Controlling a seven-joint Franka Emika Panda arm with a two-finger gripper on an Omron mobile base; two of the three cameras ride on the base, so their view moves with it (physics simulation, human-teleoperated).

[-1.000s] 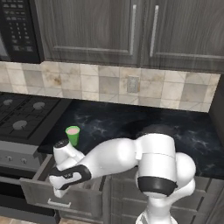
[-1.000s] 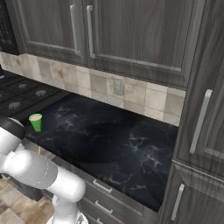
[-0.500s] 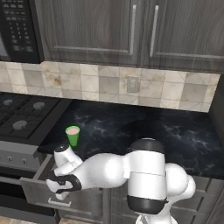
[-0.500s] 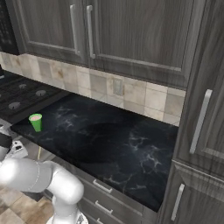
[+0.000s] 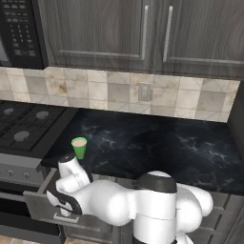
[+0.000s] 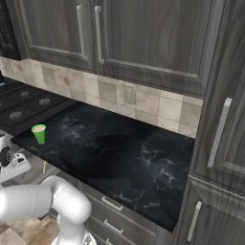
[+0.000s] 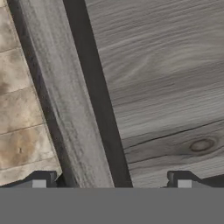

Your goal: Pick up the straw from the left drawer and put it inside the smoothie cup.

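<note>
Gripper (image 7: 112,186) was seen with its jaws spread wide and nothing between them, pointed down into the left drawer (image 7: 175,87). In the hand view the two fingertips (image 7: 39,181) were spaced far apart, one over the drawer's front wall and one over its lighter wood-grain bottom, with tan floor tiles (image 7: 22,109) visible past the wall. In the left base view the hand (image 5: 66,183) was lowered over the pulled-out drawer (image 5: 40,209), just below the counter edge. Straw (image 6: 44,166) was spotted in the right base view as a short pale-yellow sliver in the drawer, near the hand (image 6: 12,162) and not touched by it. Smoothie cup (image 5: 79,147) was standing upright on the black marble counter (image 5: 157,147), near its front left corner, beside the stove (image 5: 24,128).
</note>
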